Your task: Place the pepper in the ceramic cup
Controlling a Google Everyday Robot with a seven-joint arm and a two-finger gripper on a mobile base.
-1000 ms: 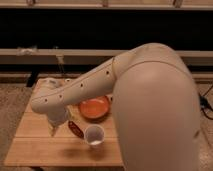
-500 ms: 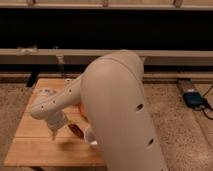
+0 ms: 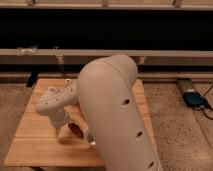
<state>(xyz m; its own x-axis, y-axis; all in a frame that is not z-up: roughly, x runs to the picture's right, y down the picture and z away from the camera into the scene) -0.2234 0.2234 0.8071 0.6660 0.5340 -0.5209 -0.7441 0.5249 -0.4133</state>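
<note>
Nearest thing in view is my own arm (image 3: 117,115). It's a big pale tube filling the near middle and right, and it hides the near right corner of the table (image 3: 30,150). The near left of the wood is bare, with the near and left edges in plain sight, so that's where the open room is.

A bit further in, my gripper (image 3: 58,132) hangs left of center, pointing down and close over the tabletop. The fingers are spread wide and there's nothing in them.

The pepper (image 3: 76,129) lies flat on the wood just right of the gripper. I can't tell if a finger touches it. Of the cup (image 3: 90,139) I only get a pale sliver, just right of the pepper and tucked against my arm.

Beyond that there's the far table edge, then speckled floor (image 3: 170,130) on the right with a blue thing (image 3: 193,98) on it, well clear of the table. At the back is a long ledge (image 3: 165,56) under a dark wall.
</note>
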